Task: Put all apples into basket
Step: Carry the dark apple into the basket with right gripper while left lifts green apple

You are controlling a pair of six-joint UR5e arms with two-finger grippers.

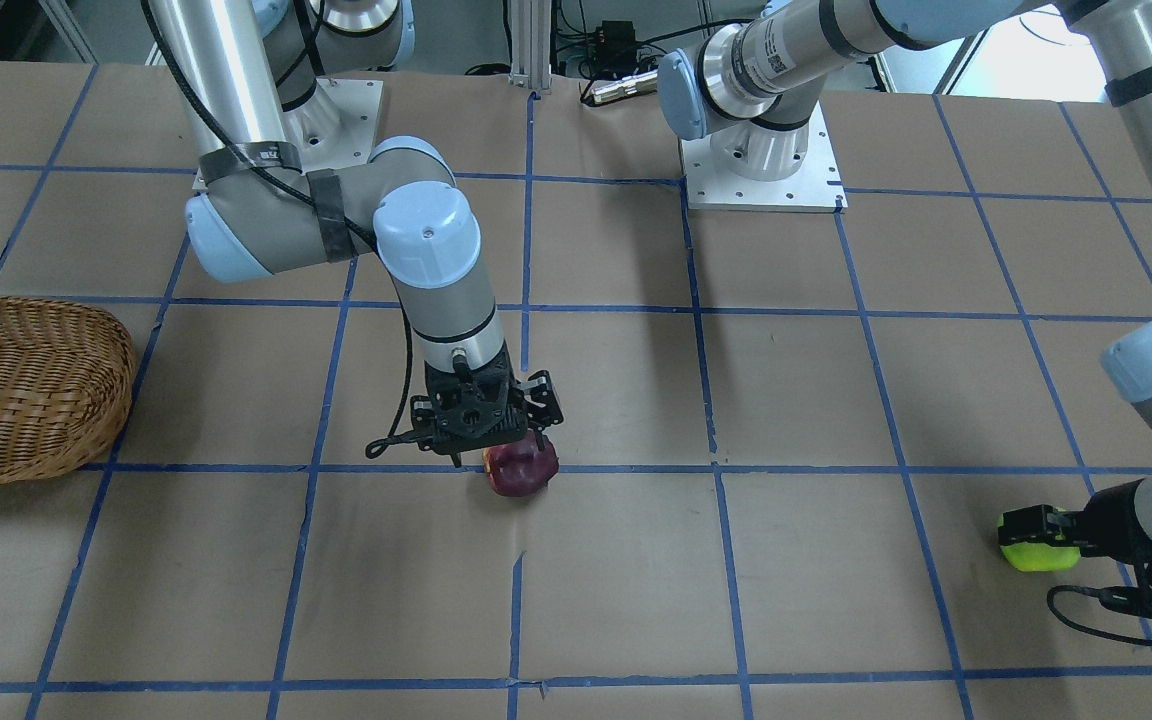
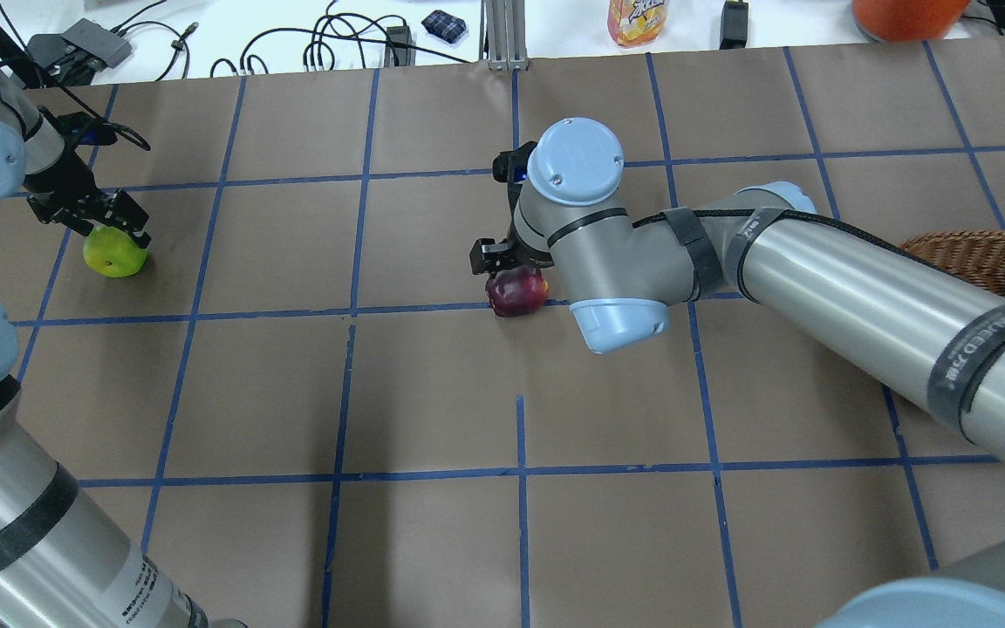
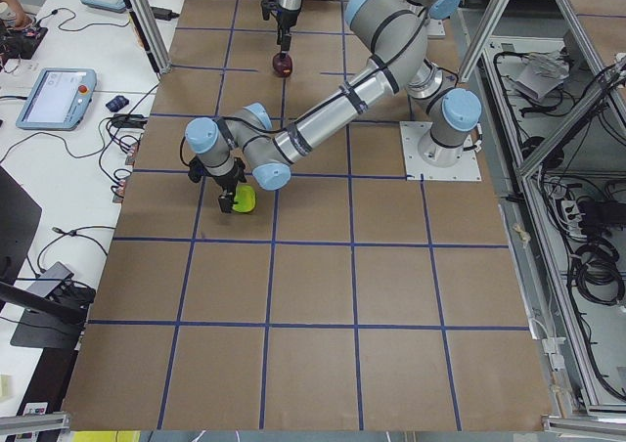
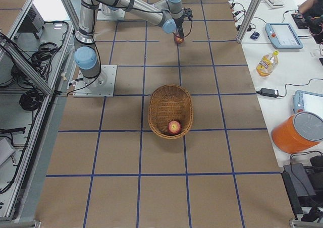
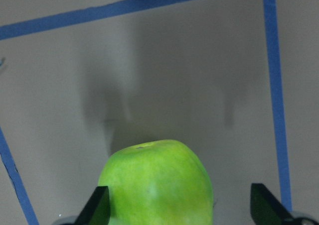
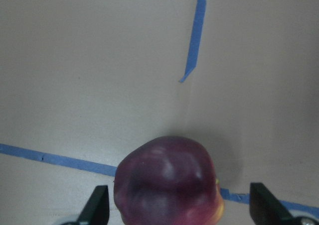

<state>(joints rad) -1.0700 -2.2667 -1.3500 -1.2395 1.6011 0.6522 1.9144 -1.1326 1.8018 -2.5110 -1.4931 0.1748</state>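
Apples: you see the left gripper (image 5: 179, 211) spread wide around the green apple (image 5: 155, 182) at the left end of the table (image 2: 433, 392), one finger (image 5: 264, 207) off it. Also spread, the right gripper (image 6: 179, 211) straddles the maroon apple (image 6: 167, 177) at centre on a tape line (image 6: 50, 158). Far right, the red apple (image 4: 174, 127) lies in the basket (image 4: 170, 94).

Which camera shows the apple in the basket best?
Exterior right: the red apple lies plainly inside the basket. Front-facing and overhead cut off the basket, showing only a red sliver; exterior left and the wrist cameras miss it.

Papered table (image 2: 433, 392) (blue tape grid (image 2: 520, 471)), bottle (image 4: 266, 63), orange jug (image 4: 298, 132).
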